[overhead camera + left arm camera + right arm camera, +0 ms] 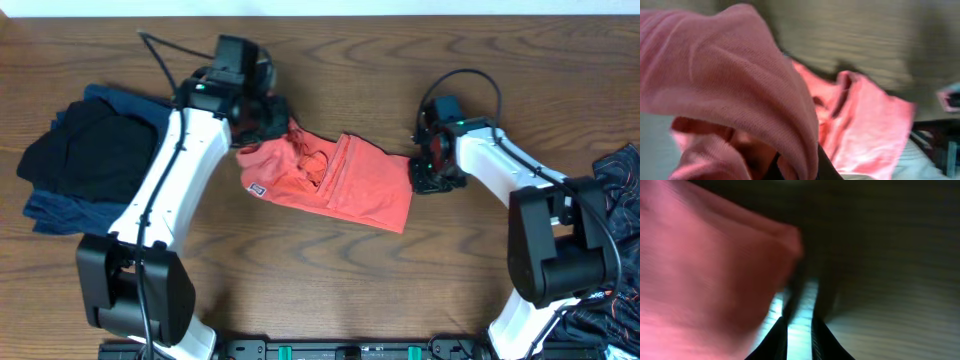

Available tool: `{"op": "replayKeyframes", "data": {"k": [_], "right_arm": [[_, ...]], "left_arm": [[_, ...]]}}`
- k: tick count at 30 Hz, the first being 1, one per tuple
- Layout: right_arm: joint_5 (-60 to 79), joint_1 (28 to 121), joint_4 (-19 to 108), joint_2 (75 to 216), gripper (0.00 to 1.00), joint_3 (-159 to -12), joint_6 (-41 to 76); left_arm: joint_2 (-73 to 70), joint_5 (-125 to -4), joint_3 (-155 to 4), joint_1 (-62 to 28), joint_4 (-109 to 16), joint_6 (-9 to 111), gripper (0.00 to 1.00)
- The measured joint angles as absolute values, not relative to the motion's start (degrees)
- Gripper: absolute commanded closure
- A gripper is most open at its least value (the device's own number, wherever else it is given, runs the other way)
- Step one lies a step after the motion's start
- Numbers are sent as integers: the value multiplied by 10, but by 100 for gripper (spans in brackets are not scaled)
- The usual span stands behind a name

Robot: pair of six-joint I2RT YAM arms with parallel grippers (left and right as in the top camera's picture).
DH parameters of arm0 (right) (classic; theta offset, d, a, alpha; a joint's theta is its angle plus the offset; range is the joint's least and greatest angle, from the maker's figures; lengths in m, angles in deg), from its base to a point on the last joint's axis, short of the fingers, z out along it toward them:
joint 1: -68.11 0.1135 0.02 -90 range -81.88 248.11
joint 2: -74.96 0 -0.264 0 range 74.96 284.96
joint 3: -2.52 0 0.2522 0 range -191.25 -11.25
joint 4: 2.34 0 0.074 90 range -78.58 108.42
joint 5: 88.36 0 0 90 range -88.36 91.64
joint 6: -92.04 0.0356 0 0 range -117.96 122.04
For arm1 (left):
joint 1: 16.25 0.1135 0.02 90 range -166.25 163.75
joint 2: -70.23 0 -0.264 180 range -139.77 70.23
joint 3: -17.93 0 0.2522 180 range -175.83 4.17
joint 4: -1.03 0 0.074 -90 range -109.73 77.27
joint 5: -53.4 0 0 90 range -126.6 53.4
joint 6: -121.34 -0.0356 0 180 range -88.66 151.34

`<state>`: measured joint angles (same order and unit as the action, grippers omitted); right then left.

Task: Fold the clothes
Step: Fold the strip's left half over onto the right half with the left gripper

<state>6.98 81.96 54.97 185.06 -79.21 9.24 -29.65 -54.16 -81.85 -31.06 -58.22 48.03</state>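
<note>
Clothes, three lots, on one wood-grain table (350, 290).

Biggest lot: heap of black and navy pieces (90, 155), well out to the left of the left gripper (268, 118), past that arm's white link. Neither hand touches it.

Next: coral-red T-shirt (350, 185), stretched between the two grippers, rumpled and partly doubled over on itself. Its upper-left corner sits at the left gripper. Its right edge meets the right gripper (420, 172). The rest lies on the table between and just below both hands.

Then: dark patterned garment (620, 190), well to the right of the right gripper at the table's right edge, beside that arm's base, partly cut off by the frame.

Left gripper: pressed together, pinching shirt cloth. The left wrist view shows a fold draped up over the dark fingers (826, 167), close to the lens, with more of the shirt lying on the table ahead of the hand.

Right gripper: fingers (771, 340) drawn close with only a thin slit between them, at the shirt's edge but not gripping it. Cloth fills one side of the fingers, bare table the other. That view is blurred.

Smallest: white hem label (257, 188) on the shirt's lower-left corner, just below the left gripper.
</note>
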Motion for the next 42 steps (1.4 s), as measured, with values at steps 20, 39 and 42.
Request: {"op": "replayKeyframes", "data": {"k": [20,39,42], "right_arm": [[72,840,552,1853,84,-794,120],[71,838,605,1854,67,-804,128],[60,829,659,1856,66,-834,131]], "left_arm": [[-330,-512,-824,-522,-514,521,94],[-334,-471,-824,-584,-514,537,49],[-331,-468,-824,-574,-532,528,49]]}}
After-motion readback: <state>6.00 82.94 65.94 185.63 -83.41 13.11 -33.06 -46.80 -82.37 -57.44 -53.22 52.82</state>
